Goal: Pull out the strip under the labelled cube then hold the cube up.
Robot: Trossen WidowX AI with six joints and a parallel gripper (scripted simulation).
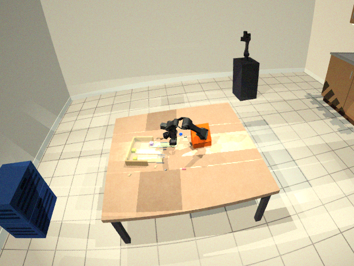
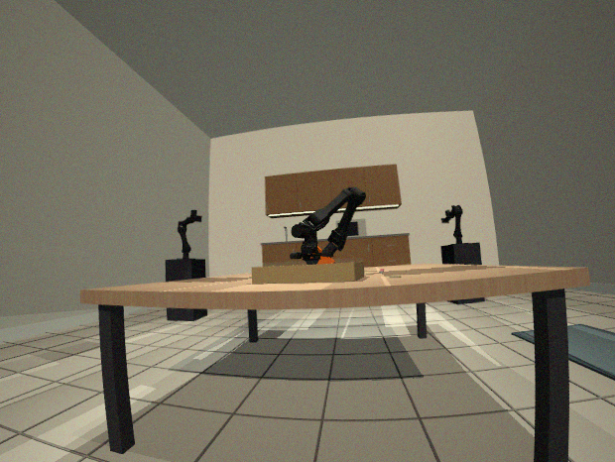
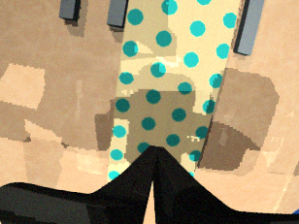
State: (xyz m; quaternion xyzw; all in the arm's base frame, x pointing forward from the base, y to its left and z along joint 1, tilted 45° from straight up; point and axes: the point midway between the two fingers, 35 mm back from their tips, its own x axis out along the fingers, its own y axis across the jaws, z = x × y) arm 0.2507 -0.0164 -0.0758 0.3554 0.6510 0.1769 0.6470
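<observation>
My gripper [image 1: 172,142] [image 3: 154,153] is shut with nothing visible between its fingertips. In the wrist view the tips are over the cream strip with teal dots [image 3: 209,48], near its end; whether they press on it is unclear. This strip [image 1: 164,144] runs out from the open side of the tan tray [image 1: 136,163] [image 2: 303,275]. A pinkish-purple cube [image 1: 151,143] is at the tray end of that strip's lane. Two yellow-green cubes [image 1: 133,150] [image 1: 135,157] are in the other lanes. No label is readable on any cube. The arm hides part of the dotted strip.
Grey rails [image 3: 116,14] [image 3: 249,28] flank the dotted strip, with another rail [image 3: 69,9] farther left. The orange block [image 1: 200,140] is under the arm's base. A blue piece [image 1: 180,134], a red piece [image 1: 184,168] and small pale pieces [image 1: 155,166] [image 1: 129,174] lie on the table.
</observation>
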